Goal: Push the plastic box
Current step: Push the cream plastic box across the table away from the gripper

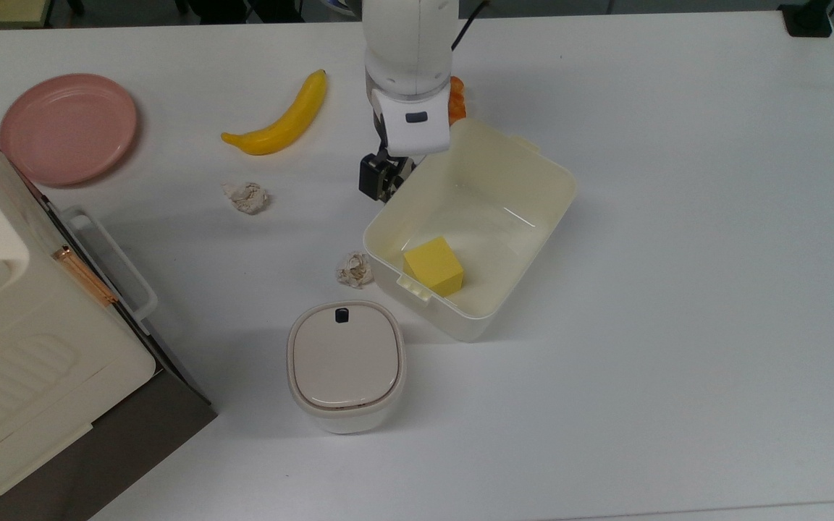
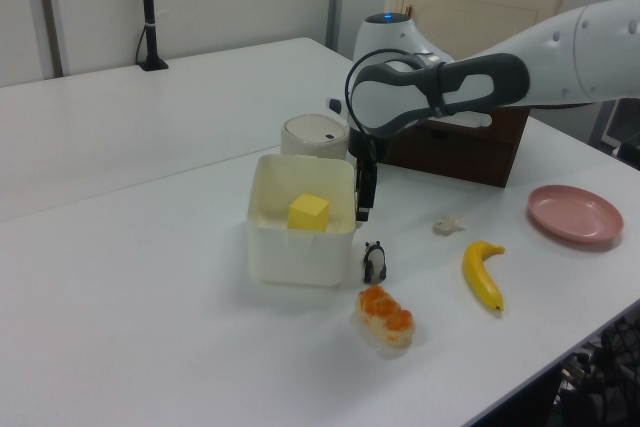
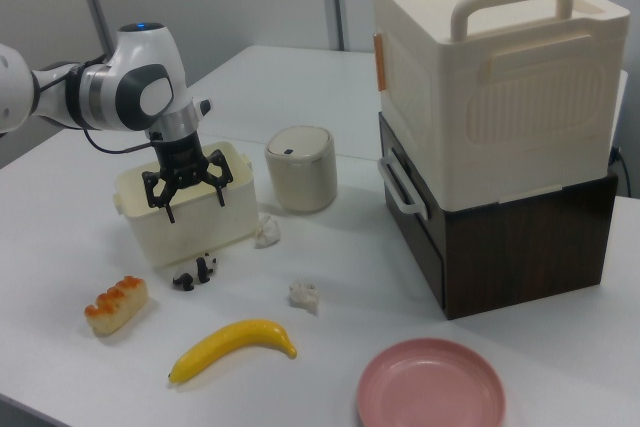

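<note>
The plastic box (image 1: 533,210) is a cream-white lidless tub near the table's middle, also seen in the left view (image 2: 295,247) and the right view (image 3: 195,232). A yellow block (image 1: 432,265) lies inside it. My gripper (image 1: 386,182) hangs low at the box's long wall on the top view's left, near the far corner. From the side the gripper (image 2: 362,205) sits close against the rim; I cannot tell whether it touches. In the right view the gripper (image 3: 197,205) has its fingers spread, open, with nothing held.
A lidded white container (image 1: 346,364) stands close in front of the box. Crumpled paper balls (image 1: 354,268) (image 1: 246,197), a banana (image 1: 281,118), a pink plate (image 1: 67,127), a panda toy (image 2: 374,262), an orange sushi-like piece (image 2: 385,314) and a big cream appliance (image 3: 495,77) surround the area.
</note>
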